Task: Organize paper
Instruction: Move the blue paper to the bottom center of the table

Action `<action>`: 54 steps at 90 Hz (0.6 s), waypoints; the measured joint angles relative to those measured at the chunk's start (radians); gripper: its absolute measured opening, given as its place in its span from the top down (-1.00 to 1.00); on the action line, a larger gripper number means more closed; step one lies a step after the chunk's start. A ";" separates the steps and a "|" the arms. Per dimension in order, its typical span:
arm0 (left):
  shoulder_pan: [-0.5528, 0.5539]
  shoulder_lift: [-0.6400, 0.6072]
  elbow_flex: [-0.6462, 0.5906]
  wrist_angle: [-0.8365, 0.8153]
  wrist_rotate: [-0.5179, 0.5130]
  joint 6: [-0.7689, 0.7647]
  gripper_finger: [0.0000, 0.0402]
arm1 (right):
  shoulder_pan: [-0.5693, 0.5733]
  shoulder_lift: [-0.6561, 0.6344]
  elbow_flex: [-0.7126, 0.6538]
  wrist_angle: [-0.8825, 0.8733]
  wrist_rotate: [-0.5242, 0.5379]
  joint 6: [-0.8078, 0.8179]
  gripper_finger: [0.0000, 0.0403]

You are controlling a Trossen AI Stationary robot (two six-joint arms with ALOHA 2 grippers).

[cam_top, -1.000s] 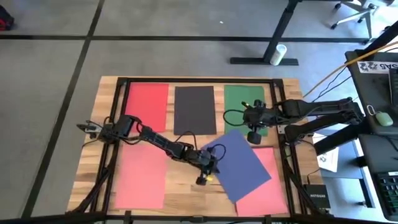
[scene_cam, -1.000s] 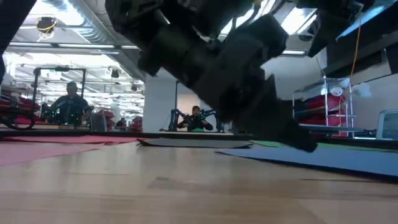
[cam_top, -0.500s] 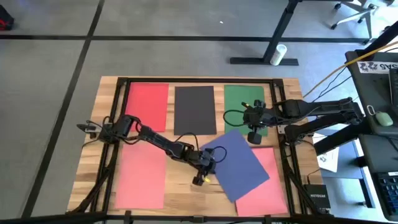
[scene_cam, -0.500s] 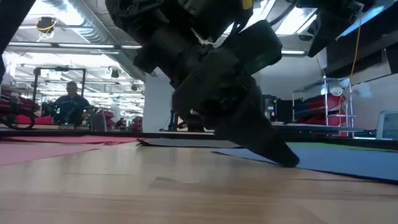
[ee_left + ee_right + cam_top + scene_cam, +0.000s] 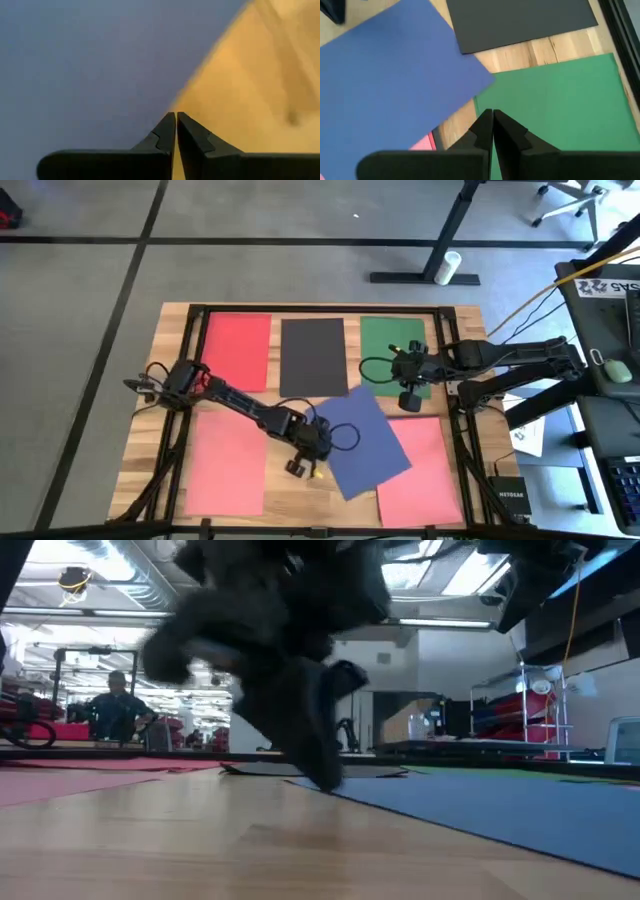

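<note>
Overhead, table-level, two wrist close-ups — sharing blue sheet (image 5: 358,442)

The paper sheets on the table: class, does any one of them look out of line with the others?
Yes. The blue sheet lies rotated, while the red, black, green and pink sheets sit square to the table edges. The left end effector, shut, is at its edge.

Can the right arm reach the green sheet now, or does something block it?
Probably yes. The right gripper hovers at the green sheet's near edge, with nothing over most of the sheet; the blue sheet only covers its corner.
</note>
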 joint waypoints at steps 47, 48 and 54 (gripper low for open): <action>-0.032 0.040 0.002 0.400 0.034 -0.184 1.00 | 0.000 0.000 0.000 -0.005 0.000 -0.004 1.00; -0.032 0.047 0.001 0.408 0.042 -0.193 1.00 | 0.000 0.000 0.000 -0.006 0.000 -0.004 1.00; -0.035 0.077 0.000 0.453 0.092 -0.235 1.00 | 0.000 0.000 0.000 -0.005 0.000 -0.004 1.00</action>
